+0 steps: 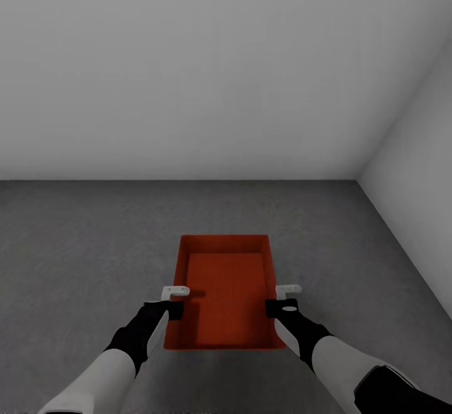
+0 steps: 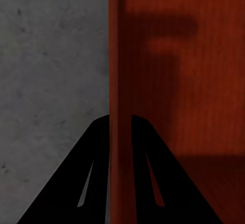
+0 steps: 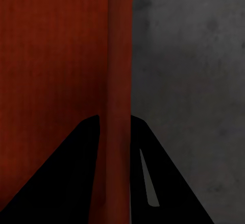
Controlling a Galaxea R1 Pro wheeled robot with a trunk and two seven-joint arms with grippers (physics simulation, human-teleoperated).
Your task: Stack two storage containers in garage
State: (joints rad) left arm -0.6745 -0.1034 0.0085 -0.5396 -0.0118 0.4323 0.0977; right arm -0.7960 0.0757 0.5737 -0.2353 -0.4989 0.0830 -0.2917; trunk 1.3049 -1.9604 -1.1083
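Observation:
One orange-red open-top storage container (image 1: 226,288) lies lengthwise in front of me over the dark grey garage floor (image 1: 81,238); whether it rests on the floor or hangs just above it I cannot tell. My left gripper (image 1: 177,309) is shut on its left wall, one finger on each side of the rim (image 2: 121,55). Across from it, my right gripper (image 1: 277,307) pinches the right wall (image 3: 118,55) the same way. In the wrist views the left gripper (image 2: 121,117) and right gripper (image 3: 115,118) each straddle a thin red wall. The bin is empty.
A plain white wall (image 1: 188,68) stands ahead, meeting a second white wall (image 1: 420,200) in a corner at the right. Grey concrete (image 3: 189,81) stretches on both sides of the bin (image 2: 51,71).

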